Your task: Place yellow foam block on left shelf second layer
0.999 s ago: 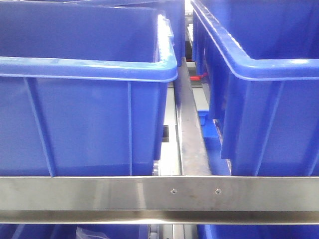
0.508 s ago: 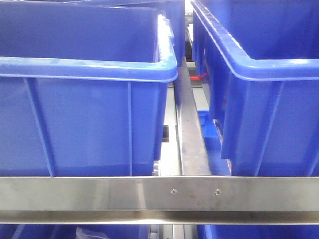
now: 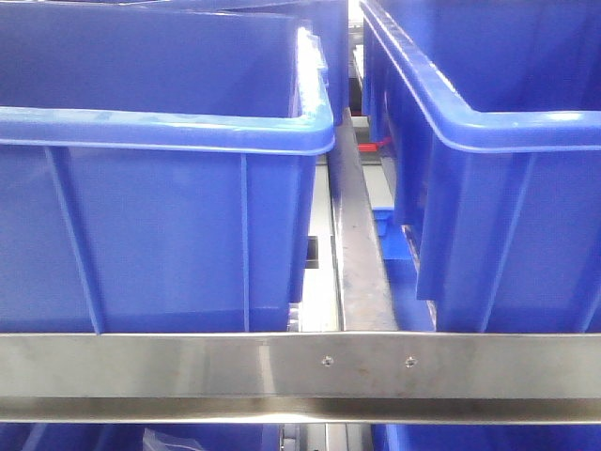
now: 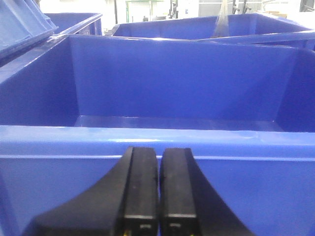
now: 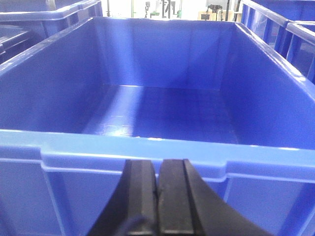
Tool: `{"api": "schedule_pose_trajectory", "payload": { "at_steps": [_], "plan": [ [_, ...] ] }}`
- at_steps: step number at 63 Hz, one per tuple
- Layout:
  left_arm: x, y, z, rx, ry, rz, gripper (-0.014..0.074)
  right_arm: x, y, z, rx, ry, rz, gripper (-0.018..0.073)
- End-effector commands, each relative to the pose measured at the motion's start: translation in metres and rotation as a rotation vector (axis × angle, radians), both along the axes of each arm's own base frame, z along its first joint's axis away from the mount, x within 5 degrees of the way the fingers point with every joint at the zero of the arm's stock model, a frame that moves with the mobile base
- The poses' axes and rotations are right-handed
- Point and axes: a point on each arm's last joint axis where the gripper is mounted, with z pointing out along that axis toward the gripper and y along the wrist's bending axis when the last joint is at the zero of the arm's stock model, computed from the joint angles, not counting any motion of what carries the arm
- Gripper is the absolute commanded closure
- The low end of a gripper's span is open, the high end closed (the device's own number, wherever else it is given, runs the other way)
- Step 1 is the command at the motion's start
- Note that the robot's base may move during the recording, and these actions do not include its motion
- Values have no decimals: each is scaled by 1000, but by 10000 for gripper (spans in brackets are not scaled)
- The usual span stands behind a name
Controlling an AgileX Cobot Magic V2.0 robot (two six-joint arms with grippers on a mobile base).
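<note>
While no yellow foam block shows, left gripper [image 4: 159, 184] and right gripper [image 5: 157, 196] sit closed, bases cropped.

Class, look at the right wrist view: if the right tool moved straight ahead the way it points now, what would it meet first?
Most likely the near rim of the blue bin, just ahead of the right tool, whose fingers are closed together. Depth is hard to judge, so it might pass just over the rim into the bin.
</note>
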Motion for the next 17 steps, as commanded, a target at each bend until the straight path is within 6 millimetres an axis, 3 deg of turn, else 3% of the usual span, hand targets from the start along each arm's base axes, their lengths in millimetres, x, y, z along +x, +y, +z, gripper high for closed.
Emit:
{"api": "schedule_pose_trajectory", "payload": {
  "at_steps": [1,17],
  "plan": [
    [2,0,-2,-12,-42,-6,472,-4,-1,17,-18,-137,-8,531],
    [2,0,-2,-6,-42,-6,472,-4,-1,17,-18,-137,-8,531]
  ]
}}
